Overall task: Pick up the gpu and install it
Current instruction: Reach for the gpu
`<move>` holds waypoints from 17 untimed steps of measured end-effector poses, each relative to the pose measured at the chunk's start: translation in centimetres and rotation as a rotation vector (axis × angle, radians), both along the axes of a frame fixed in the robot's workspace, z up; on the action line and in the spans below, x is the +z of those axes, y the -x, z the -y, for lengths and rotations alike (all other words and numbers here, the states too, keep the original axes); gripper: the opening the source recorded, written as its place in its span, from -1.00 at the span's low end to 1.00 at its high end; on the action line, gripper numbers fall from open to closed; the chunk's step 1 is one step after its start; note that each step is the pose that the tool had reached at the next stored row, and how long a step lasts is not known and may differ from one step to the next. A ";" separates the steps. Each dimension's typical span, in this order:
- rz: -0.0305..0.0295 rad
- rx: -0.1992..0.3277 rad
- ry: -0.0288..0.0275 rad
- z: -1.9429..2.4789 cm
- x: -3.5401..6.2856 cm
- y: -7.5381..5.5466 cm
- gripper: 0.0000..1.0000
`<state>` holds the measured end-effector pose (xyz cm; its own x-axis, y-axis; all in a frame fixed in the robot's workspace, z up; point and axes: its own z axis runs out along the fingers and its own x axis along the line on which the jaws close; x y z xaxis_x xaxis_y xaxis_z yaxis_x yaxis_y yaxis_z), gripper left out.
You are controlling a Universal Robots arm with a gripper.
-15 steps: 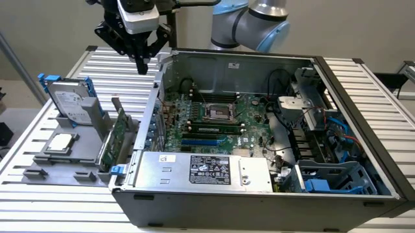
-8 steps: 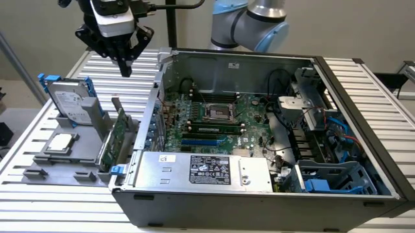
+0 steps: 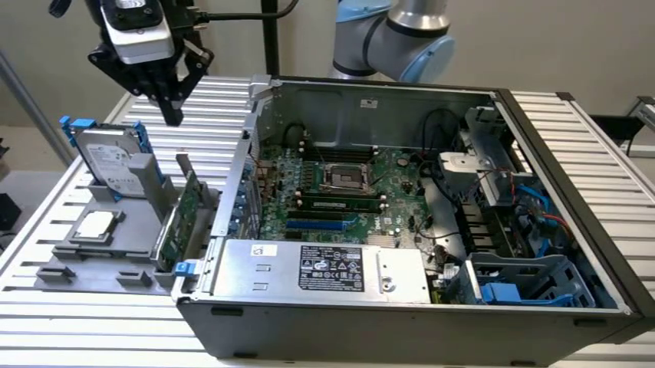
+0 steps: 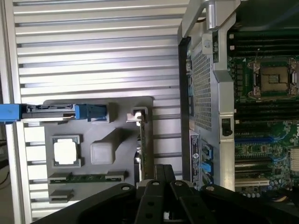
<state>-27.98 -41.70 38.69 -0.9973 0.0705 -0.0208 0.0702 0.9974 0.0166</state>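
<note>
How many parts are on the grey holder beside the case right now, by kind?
hard drive: 1
processor chip: 1
gpu: 1
memory stick: 1
Total: 4

No text can be read for sure. Black label (image 3: 333, 268) w/ white print on silver power supply (image 3: 404, 277), lower centre of exterior view: rows of cert-type symbols, chars too small to read. Small white sticker (image 3: 265, 249) near its left end: dark mark, unreadable. White label (image 3: 115, 172) on hard drive (image 3: 100, 142), left of frame: blurred lines. Wrist view: sticker strip (image 4: 195, 149) on case rear panel (image 4: 203, 84), round logos, illegible.
</note>
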 end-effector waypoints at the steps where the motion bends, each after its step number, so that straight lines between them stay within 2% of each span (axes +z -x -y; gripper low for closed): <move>1: -0.0003 0.000 0.0007 0.04 -0.06 0.3 -0.79; 10: -0.0070 0.000 0.0033 0.75 -0.56 1.6 -0.79; 17: -0.0077 0.000 0.0037 1.65 -1.01 2.9 -0.79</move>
